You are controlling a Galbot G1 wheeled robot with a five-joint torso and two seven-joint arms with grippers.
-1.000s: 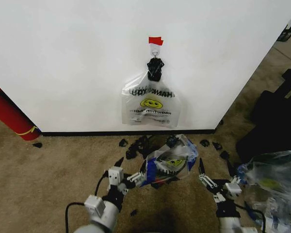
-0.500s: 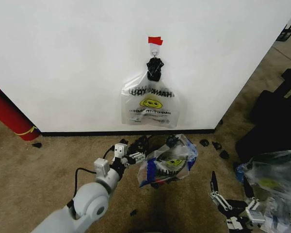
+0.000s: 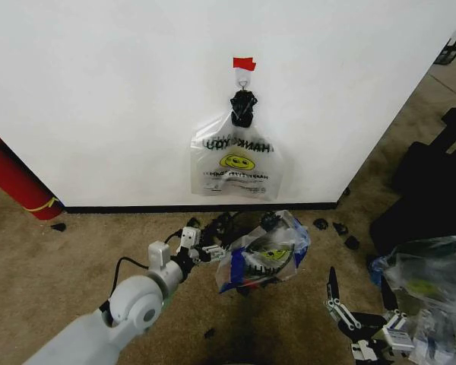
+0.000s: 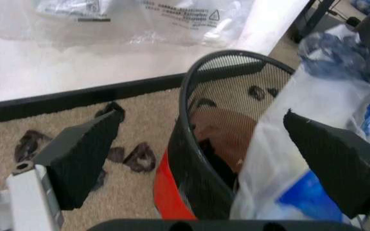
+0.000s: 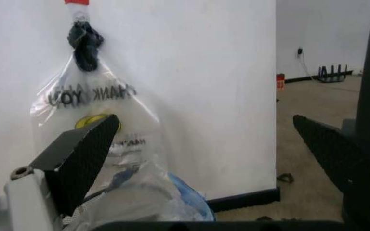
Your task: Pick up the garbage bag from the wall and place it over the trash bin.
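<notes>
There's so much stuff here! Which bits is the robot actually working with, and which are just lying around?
Part of the job:
- garbage bag, draped on the trash bin
- trash bin
- wall
- left gripper, open beside the bin
- right gripper, open, held back

Just lying about:
- whitish smiley bag on the hook
- red cylinder
- clear bag pile
- dark scraps on the carpet

Beside the trash bin (image 3: 247, 262), the left end effector (image 3: 213, 248) is white-framed with black wedge fingers, on a rounded pale grey arm trailing a black cable. The right end effector (image 3: 357, 291) matches: black pointed fingers, white brackets.
</notes>
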